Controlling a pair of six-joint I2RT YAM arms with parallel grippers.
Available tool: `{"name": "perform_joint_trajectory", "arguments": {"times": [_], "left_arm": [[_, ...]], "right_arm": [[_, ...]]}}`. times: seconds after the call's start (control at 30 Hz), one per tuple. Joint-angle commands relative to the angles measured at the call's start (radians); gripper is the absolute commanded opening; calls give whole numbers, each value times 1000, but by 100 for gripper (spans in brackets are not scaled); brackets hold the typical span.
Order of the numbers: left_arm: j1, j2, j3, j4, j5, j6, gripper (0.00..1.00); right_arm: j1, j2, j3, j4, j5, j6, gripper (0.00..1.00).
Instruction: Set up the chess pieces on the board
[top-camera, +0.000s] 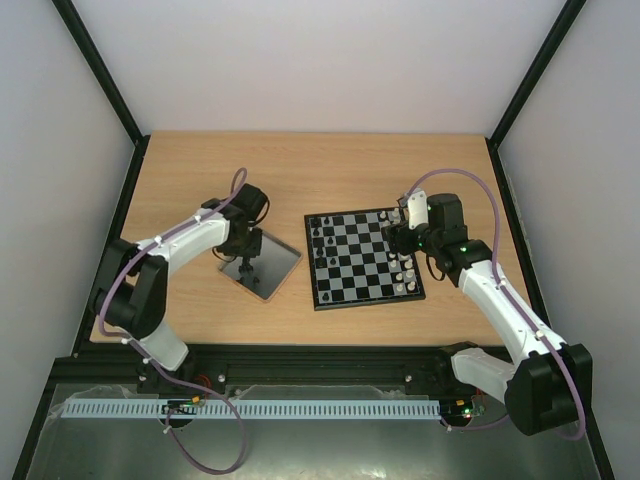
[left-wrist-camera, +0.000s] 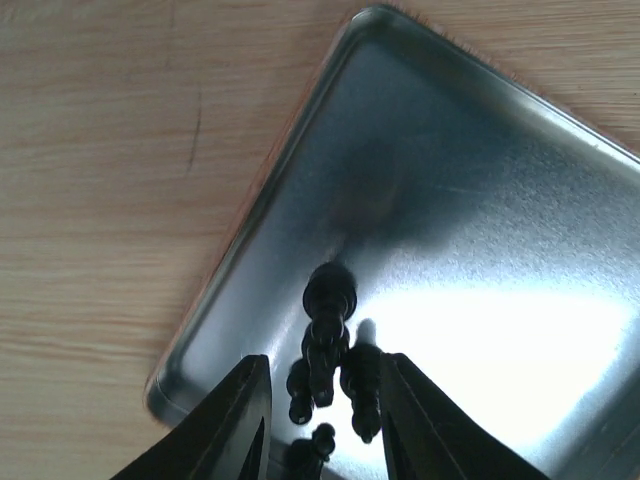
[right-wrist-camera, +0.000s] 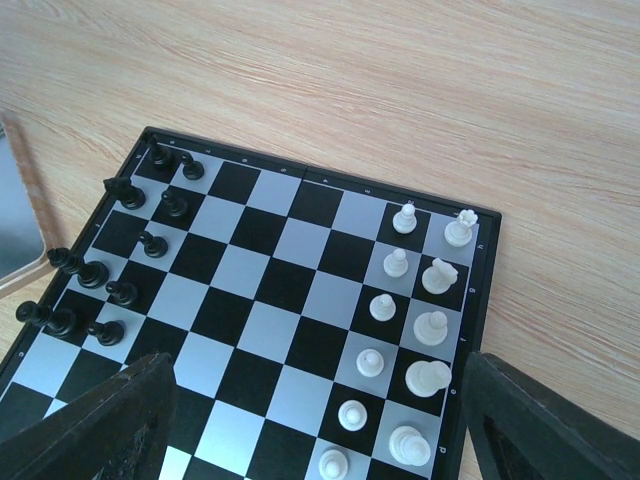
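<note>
Fingers (left-wrist-camera: 240, 425) of left gripper (left-wrist-camera: 322, 405) straddle, slightly apart, black chess pieces (left-wrist-camera: 322, 340) on metal tray (left-wrist-camera: 480, 150); right gripper (right-wrist-camera: 315, 410) gapes wide above board (right-wrist-camera: 285, 285).

You'll see a shiny square metal tray (top-camera: 282, 258) lying cornerwise on the pale wooden table (top-camera: 330, 170); nearward of the tray, past the table's edge, a white toothed strip (top-camera: 300, 409) runs crosswise
</note>
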Motion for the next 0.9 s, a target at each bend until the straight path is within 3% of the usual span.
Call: {"name": "perform_joint_trajectory", "arguments": {"times": [0.0, 0.37, 0.87], "left_arm": [[8, 60, 51, 10, -6, 8, 29], [15, 130, 48, 23, -43, -1, 20], [-19, 162, 67, 80, 57, 41, 4]], "right_arm": [[-5, 3, -12, 9, 6, -13, 79], [-4, 3, -13, 12, 5, -21, 79], [-5, 6, -13, 13, 12, -22, 79]]}}
